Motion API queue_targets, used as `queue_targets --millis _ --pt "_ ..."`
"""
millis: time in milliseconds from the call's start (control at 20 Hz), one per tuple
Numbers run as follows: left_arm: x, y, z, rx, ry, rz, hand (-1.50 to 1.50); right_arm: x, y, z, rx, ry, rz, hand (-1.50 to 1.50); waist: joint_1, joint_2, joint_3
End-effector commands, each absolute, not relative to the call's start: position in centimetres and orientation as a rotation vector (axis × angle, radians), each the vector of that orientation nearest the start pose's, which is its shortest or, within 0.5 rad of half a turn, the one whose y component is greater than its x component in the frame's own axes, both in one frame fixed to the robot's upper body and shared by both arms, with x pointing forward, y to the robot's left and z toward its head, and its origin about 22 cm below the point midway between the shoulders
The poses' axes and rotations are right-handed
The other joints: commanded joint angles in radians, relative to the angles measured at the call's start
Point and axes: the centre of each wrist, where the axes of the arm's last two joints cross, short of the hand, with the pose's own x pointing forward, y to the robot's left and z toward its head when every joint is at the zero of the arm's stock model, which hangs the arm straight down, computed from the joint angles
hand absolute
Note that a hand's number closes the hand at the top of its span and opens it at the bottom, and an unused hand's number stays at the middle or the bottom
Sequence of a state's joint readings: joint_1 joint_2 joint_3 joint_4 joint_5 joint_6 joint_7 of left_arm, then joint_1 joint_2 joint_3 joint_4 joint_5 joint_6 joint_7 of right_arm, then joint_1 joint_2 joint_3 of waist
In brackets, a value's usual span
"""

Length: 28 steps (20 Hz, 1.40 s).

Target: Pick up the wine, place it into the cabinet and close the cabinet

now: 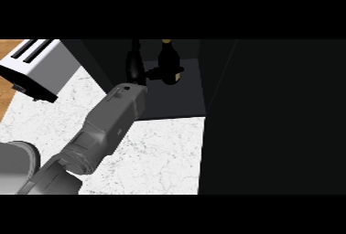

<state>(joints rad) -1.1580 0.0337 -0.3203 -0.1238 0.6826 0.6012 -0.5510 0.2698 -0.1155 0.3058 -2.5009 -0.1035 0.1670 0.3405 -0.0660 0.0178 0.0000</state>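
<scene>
wine upright inside the open cabinet | we are seeing the left hand with fingers clamping round its body | we are judging it heavy, rigid, slick, breakable glass | we are favouring a hold on the wide body, not the neck

The left forearm comes up from the lower left corner and slants towards the upper right, bent at the wrist. Its black left hand is stretched forward, with its digits reaching sideways and curling round the wine bottle. No other arm shows.
</scene>
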Motion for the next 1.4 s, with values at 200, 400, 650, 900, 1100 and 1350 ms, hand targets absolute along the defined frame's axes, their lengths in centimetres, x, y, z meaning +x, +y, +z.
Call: queue_targets --millis 200,400,650,900,1100,1350 --pt "43.7 13.1 3.9 0.221 -1.789 0.089 -1.50 8.8 -21.2 18.9 0.389 -1.920 0.312 -1.50 0.032 -0.014 -0.001" --pt "43.3 10.6 4.4 0.144 -1.850 0.111 -1.50 8.1 -21.2 19.1 0.387 -1.910 0.317 -1.50 0.040 -0.021 0.000" --pt "42.9 9.9 4.8 0.054 -1.867 0.112 -1.50 8.2 -21.2 19.1 0.376 -1.925 0.292 -1.50 0.067 -0.030 0.000" --pt "41.2 7.9 4.5 -0.014 -1.876 0.136 -1.50 8.6 -21.3 19.0 0.346 -1.905 0.293 -1.50 0.079 -0.032 0.000" --pt "39.8 9.7 3.5 -0.054 -1.865 0.121 -1.50 8.2 -21.7 18.7 0.334 -1.904 0.282 -1.50 0.082 -0.034 0.001" --pt "37.1 9.5 3.0 -0.110 -1.871 0.127 -1.50 8.0 -21.0 18.9 0.352 -1.907 0.282 -1.50 0.082 -0.034 0.000"
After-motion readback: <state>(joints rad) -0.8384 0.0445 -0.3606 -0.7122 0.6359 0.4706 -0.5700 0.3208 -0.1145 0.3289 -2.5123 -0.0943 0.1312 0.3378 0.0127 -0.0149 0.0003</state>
